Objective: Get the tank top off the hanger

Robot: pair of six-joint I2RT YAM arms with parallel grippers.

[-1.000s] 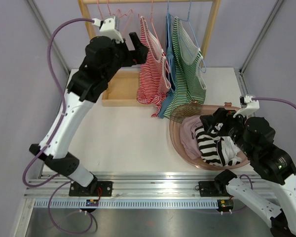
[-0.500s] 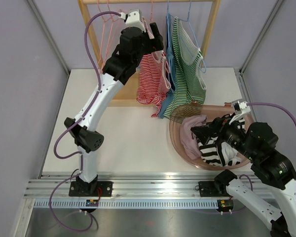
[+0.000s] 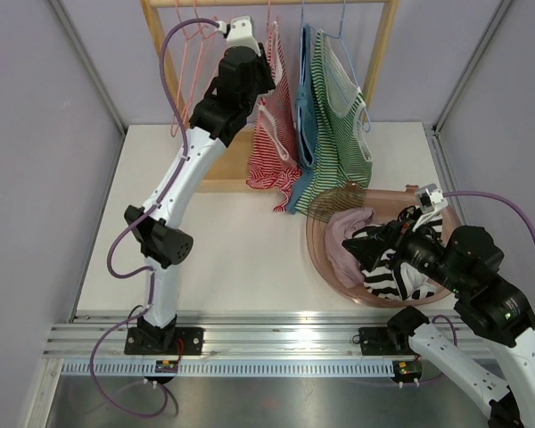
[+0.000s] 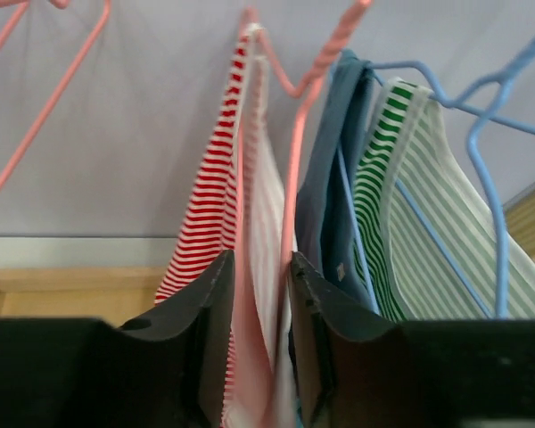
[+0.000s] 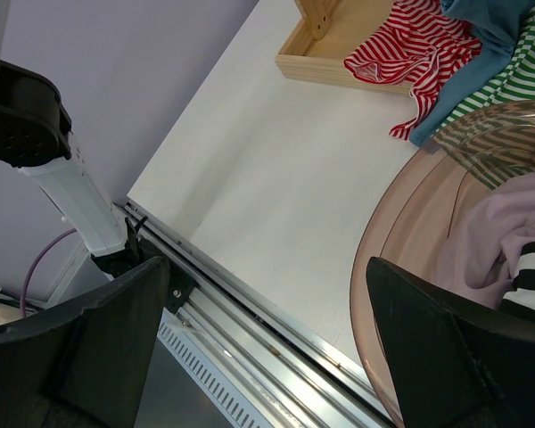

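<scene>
While our left fingers (image 4: 218,294) pinch the red-striped tank top (image 4: 216,201) just below its pink hanger (image 4: 296,152), we judge the strap should be eased sideways off the hanger's shoulder rather than yanked down, lest the hanger swing loose. Our left wrist view shows cloth filling the narrow gap; the overhead view, where the garment hangs at upper centre, hides that pinch behind the arm. Our right fingers (image 5: 98,330) stand wide apart, empty, over the brown bowl (image 3: 325,214).
</scene>
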